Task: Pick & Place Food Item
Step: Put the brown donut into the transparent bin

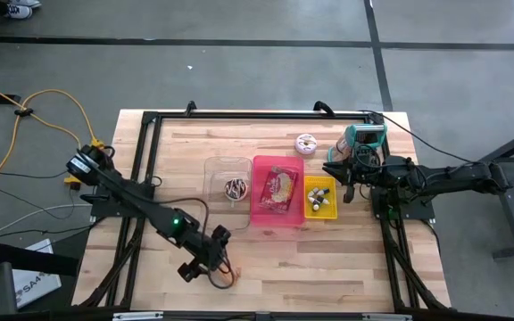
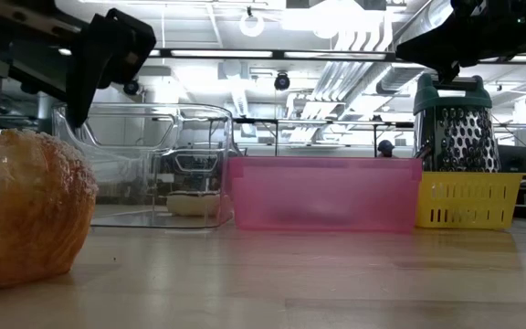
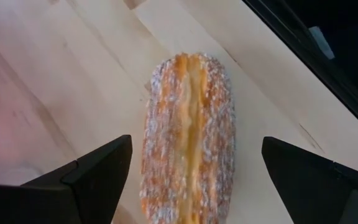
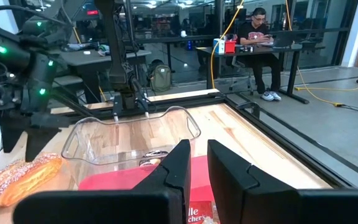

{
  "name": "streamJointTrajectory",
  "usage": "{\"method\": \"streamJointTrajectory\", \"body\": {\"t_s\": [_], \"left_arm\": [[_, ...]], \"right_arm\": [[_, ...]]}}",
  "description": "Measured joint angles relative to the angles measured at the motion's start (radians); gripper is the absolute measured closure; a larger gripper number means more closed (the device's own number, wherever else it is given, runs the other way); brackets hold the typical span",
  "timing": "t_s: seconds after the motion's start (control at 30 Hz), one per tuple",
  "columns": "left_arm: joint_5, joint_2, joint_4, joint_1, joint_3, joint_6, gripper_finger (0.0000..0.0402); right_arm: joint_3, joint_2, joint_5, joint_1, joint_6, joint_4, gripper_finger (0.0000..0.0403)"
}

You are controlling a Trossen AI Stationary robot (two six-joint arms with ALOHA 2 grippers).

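The food item is a sugar-dusted, golden oblong pastry [image 3: 188, 137] lying flat on the wooden table near its front edge [image 1: 227, 275], also seen in the low view [image 2: 26, 210]. My left gripper [image 3: 191, 186] hangs open just above it, one finger on each long side and not touching it [image 1: 208, 259]. My right gripper [image 4: 194, 168] waits shut and level at the table's right side [image 1: 342, 183], above the yellow basket.
A clear bin [image 1: 227, 183], a pink bin [image 1: 277, 192] holding a packet and a yellow basket [image 1: 320, 196] stand in a row mid-table. A pink donut [image 1: 306, 143] and a grater [image 1: 364, 138] lie behind them. A black frame rail [image 3: 303, 43] runs close by the pastry.
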Motion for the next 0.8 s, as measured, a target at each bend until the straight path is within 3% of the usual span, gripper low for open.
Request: {"method": "streamJointTrajectory", "body": {"t_s": [0.8], "left_arm": [[-0.071, 0.117, 0.05, -0.037, 0.001, -0.045, 0.0049]], "right_arm": [[0.0, 0.0, 0.0, 0.0, 0.0, -0.001, 0.0359]]}}
